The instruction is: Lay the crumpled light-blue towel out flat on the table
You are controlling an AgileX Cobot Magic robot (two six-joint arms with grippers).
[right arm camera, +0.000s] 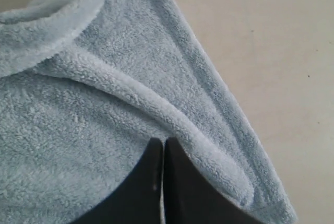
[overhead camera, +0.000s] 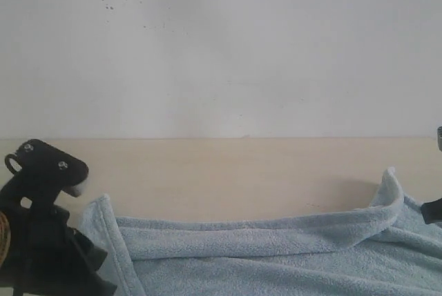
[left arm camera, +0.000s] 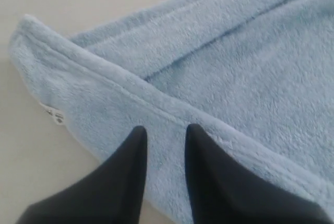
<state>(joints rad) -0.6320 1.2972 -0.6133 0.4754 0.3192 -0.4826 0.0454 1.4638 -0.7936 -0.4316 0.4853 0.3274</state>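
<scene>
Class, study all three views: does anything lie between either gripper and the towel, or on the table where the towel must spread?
Nothing visible does. The left gripper and the right gripper are both well above the towel, with no fabric at their fingertips. The table beyond it, up to the wall, shows only bare surface.

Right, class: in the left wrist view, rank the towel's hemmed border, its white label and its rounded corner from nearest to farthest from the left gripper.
From the left gripper:
1. hemmed border, below the fingertips.
2. white label, off to one side at the towel's edge.
3. towel corner, farthest, beyond the label.
</scene>
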